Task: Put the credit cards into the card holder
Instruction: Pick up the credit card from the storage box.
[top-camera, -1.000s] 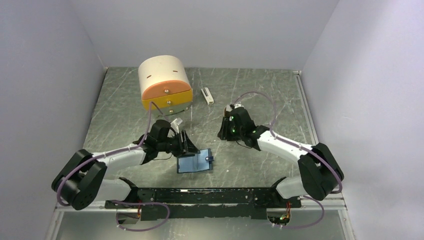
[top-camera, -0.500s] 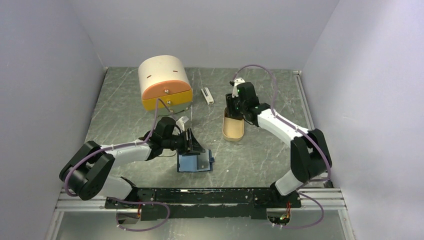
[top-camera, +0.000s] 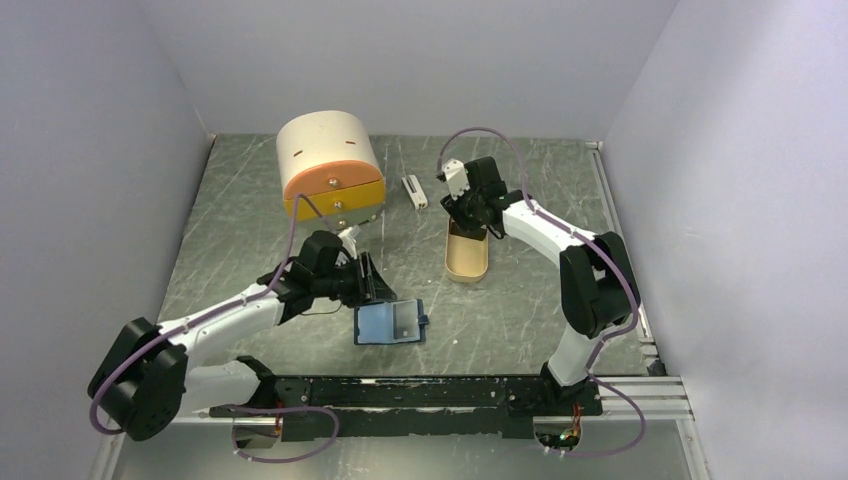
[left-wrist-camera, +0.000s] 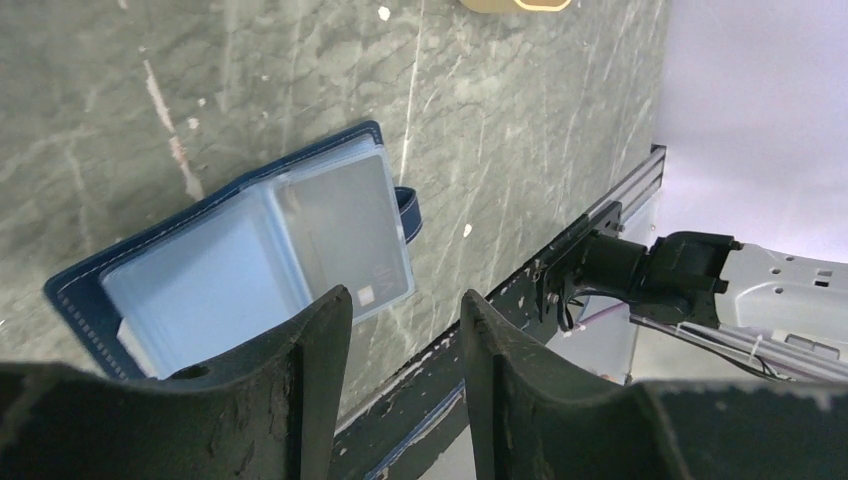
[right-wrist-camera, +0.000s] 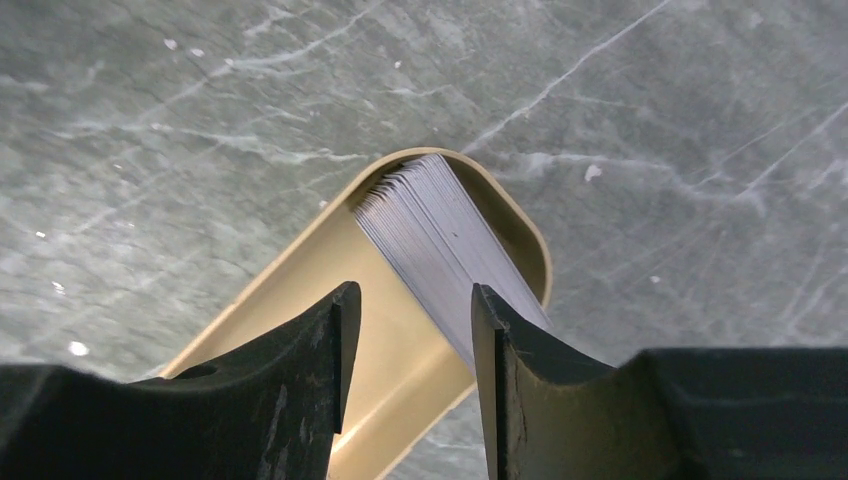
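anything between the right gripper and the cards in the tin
Nothing visible. The right gripper hangs with its jaws apart just above the credit cards, which are stacked on edge at one end of the open tan tin. No lid covers them.

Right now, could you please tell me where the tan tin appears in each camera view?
Top external: tan tin lies right of centre.
Left wrist: a sliver of the tan tin at the top edge.
Right wrist: the tan tin fills the middle, credit cards inside.
Shared landmark: the grey marbled table.
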